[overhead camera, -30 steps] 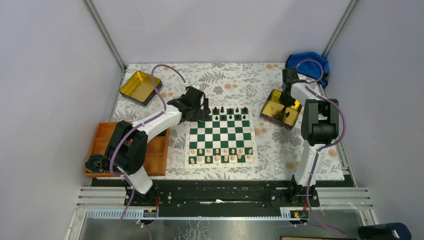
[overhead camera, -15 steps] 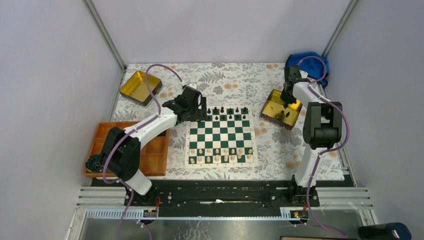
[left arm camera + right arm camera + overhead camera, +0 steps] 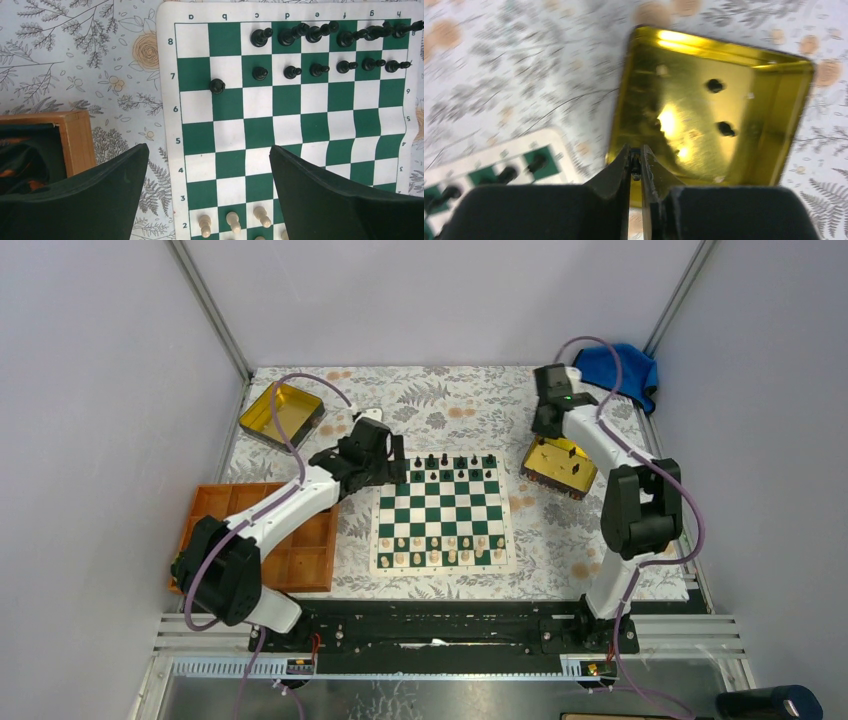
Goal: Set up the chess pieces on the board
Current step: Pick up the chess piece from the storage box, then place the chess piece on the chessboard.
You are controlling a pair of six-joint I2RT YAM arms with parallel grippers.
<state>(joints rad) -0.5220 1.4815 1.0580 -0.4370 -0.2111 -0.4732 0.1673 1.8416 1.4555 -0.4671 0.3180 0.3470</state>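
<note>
One table point(image 3: 600, 540) with a flowered cover carries everything. On it lies one board point(image 3: 441, 512) of green and white squares. It sits below and ahead of the left gripper point(image 3: 207, 150), whose fingers point(image 3: 85, 195) stand wide apart with only bare squares between them. One orange tray point(image 3: 305, 565) with compartments sits to the left of those fingers, apart from the board.

There are two gold tins. The left tin point(image 3: 280, 412) lies well off to the far left of the left fingers. The right tin point(image 3: 774, 100) lies under the right fingers, near the board's far right corner. One blue cloth point(image 3: 625, 365) is bunched in the far corner beyond the right arm.

The right gripper point(image 3: 636, 159) has its fingers nearly together, clamped on one small black piece point(image 3: 636, 169) above the right tin's near rim. Two more lie in that tin beyond the fingertips.

Thirteen black pieces point(image 3: 292, 72) stand on the board, all ahead of the left fingers. Six are in the farthest row and six in the next. One stands alone to their left, off-centre by the corner of a white square.

Cream pieces point(image 3: 233, 222) fill two rows at the board's near edge, and three of them show between the left fingers.

The board's border is printed with the letters a to h along the far edge. The numbers 2 to 8 run down the side by the left finger.
</note>
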